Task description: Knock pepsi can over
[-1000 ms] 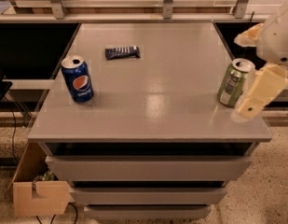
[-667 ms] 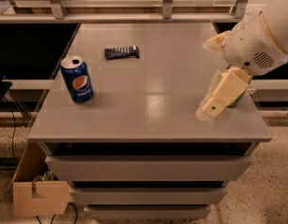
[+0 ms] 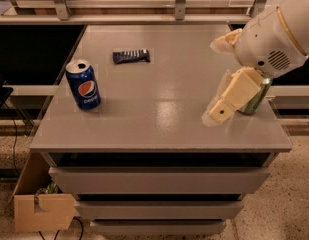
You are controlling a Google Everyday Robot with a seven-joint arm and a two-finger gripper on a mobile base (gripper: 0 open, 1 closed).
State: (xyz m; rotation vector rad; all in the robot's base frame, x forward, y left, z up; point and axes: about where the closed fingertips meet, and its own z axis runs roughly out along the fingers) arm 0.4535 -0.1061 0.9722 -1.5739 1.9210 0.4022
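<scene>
The pepsi can (image 3: 83, 85) is blue with the round red-white-blue logo and a silver top. It stands upright near the left edge of the grey table (image 3: 159, 131). My gripper (image 3: 217, 114) is cream-coloured and hangs well above the right part of the table, pointing down and left. It is far to the right of the pepsi can and touches nothing that I can see. The white arm (image 3: 274, 36) reaches in from the upper right.
A green and silver can (image 3: 257, 100) stands at the table's right edge, mostly hidden behind the gripper. A dark snack bar (image 3: 131, 56) lies at the back, left of centre. Drawers sit under the tabletop. A cardboard box (image 3: 41, 211) stands on the floor at lower left.
The arm has swung in from the right edge over the table, and the gripper has moved left, in front of the green can. The pepsi can has not moved.
</scene>
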